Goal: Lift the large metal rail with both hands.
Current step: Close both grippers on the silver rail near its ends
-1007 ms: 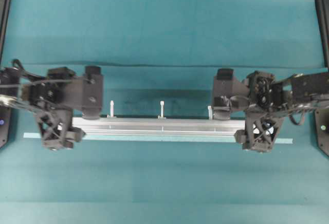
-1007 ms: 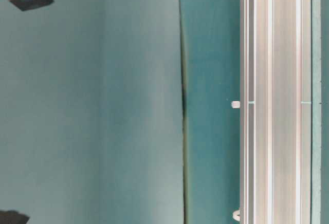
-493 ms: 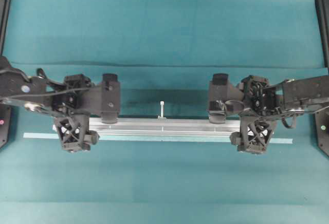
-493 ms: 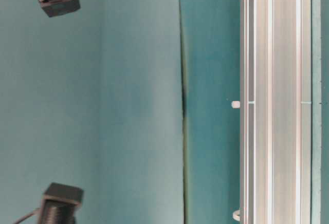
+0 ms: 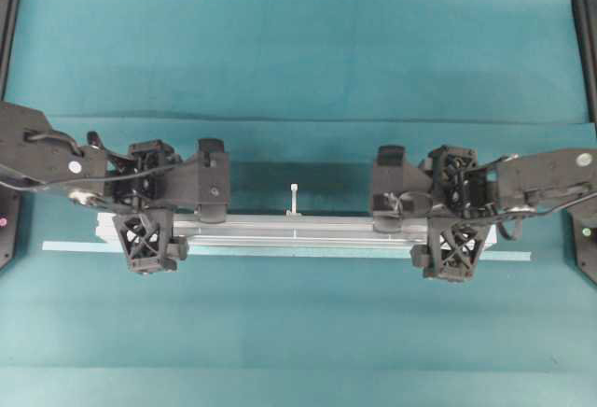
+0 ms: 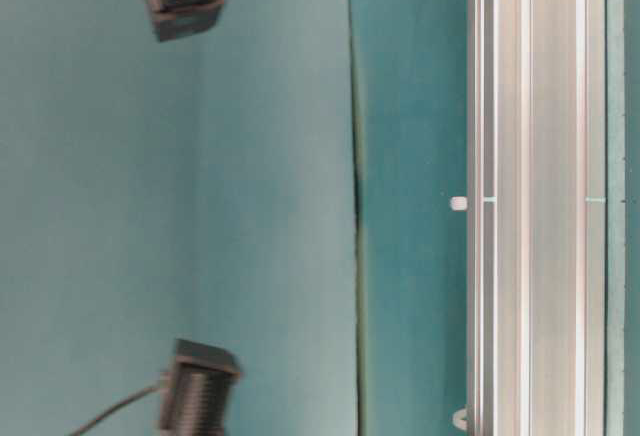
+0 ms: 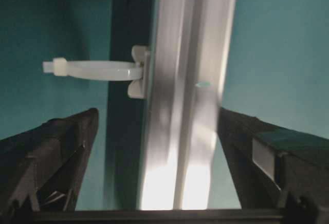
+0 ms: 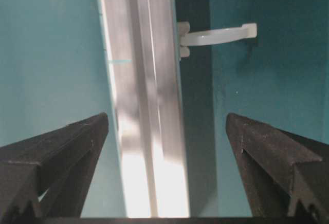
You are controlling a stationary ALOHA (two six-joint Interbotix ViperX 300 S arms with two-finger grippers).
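Observation:
The large metal rail lies flat on the teal cloth, a long silver grooved bar with a white peg at its middle. My left gripper hovers over the rail's left part, open, with one finger on each side. My right gripper stands the same way over the right part. In the left wrist view the rail runs between the spread fingers with gaps on both sides, a peg just ahead. The right wrist view shows the rail between wide fingers, near another peg.
A thin pale teal strip lies along the rail's near edge and reaches past both its ends. A fold in the cloth runs across behind the arms. Black frame posts stand at the table's side edges.
Both grippers have slid inward along the rail toward its middle and now cover the outer pegs. In the table-level view the black gripper parts have come closer to the rail. The rail has not moved.

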